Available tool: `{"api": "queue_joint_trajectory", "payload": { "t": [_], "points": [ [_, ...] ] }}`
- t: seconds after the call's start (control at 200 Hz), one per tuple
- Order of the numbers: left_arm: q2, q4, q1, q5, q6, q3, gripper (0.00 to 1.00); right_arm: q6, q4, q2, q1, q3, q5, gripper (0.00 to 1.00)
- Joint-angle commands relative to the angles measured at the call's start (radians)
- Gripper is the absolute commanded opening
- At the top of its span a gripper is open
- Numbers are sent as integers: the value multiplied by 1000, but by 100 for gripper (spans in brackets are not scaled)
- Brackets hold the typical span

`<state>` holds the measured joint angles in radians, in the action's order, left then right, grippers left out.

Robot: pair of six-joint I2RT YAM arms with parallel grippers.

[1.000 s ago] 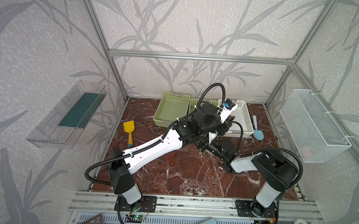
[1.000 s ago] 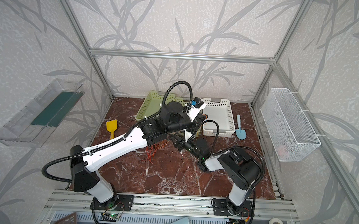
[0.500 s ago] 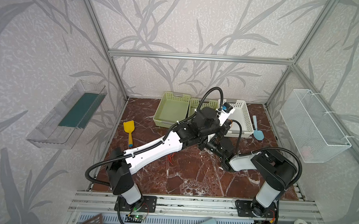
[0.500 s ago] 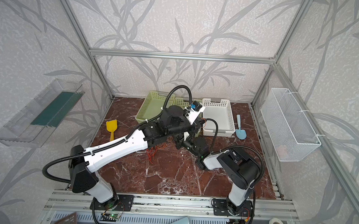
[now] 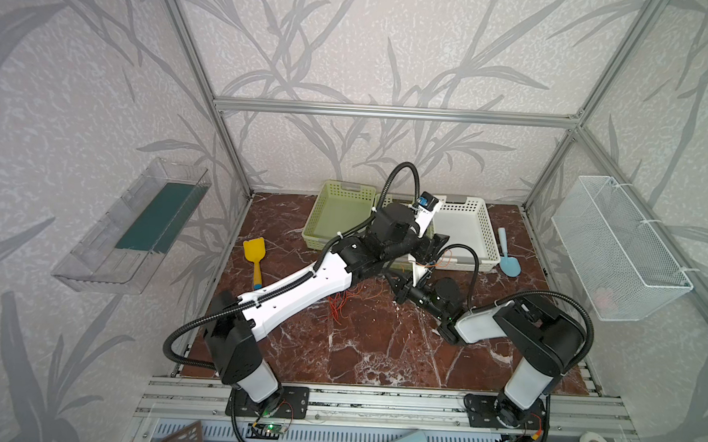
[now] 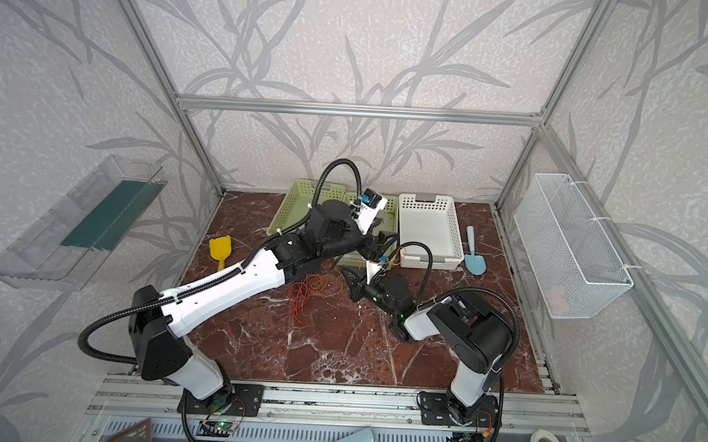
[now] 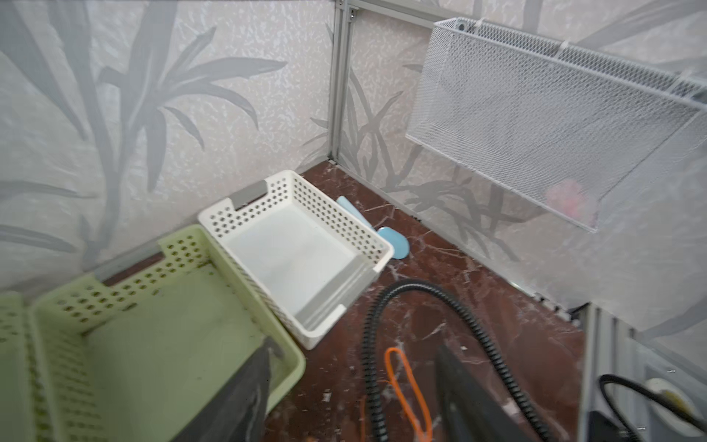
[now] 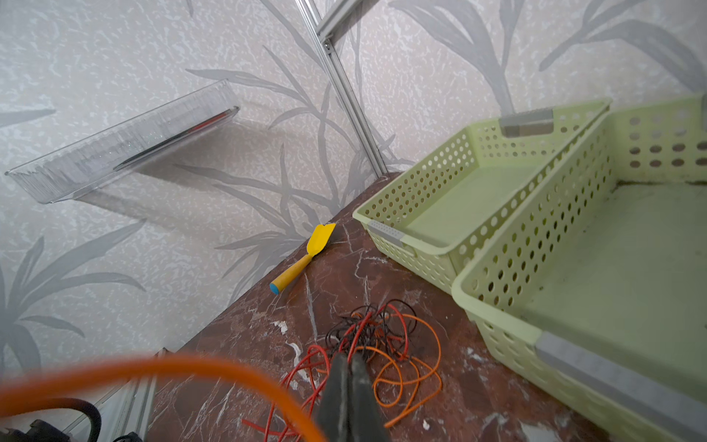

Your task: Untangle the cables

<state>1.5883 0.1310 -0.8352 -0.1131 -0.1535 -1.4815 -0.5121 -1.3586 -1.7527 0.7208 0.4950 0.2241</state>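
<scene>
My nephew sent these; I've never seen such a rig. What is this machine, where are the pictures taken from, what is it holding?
These are two robot arms at a marble table, each ending in a claw. Two pictures look down from overhead; two come from cameras on the wrists. On the table lie tangled cables, orange, red and black, two green baskets, a white basket, a yellow scoop and a blue scoop. The left claw is open, an orange loop between its fingers. The right claw is shut over the tangle; whether it pinches a wire, I cannot tell.
</scene>
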Motion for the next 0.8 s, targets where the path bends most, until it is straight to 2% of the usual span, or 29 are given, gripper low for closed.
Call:
{"api": "queue_joint_trajectory", "payload": {
  "t": [0.0, 0.115, 0.265, 0.39, 0.645, 0.76, 0.795],
  "points": [
    [-72, 49, 30, 62, -33, 41, 83, -52, 0, 9, 3, -22, -42, 0],
    [-127, 75, 76, 117, -64, 111, 89, -66, 55, 40, -5, -32, -60, 0],
    [-224, 88, 147, 195, -92, 265, 90, -32, 211, 136, -20, -36, -102, 0],
    [-252, 130, 203, 238, -151, 390, 88, 13, 314, 199, -24, -31, -106, 0],
    [-184, 142, 285, 264, -228, 560, 83, 85, 526, 291, -24, 21, -78, 0],
    [-103, 127, 315, 238, -242, 587, 82, 106, 565, 316, -24, 27, -77, 0],
    [-76, 134, 316, 259, -270, 583, 81, 111, 569, 325, -24, 27, -76, 0]
  ]
}}
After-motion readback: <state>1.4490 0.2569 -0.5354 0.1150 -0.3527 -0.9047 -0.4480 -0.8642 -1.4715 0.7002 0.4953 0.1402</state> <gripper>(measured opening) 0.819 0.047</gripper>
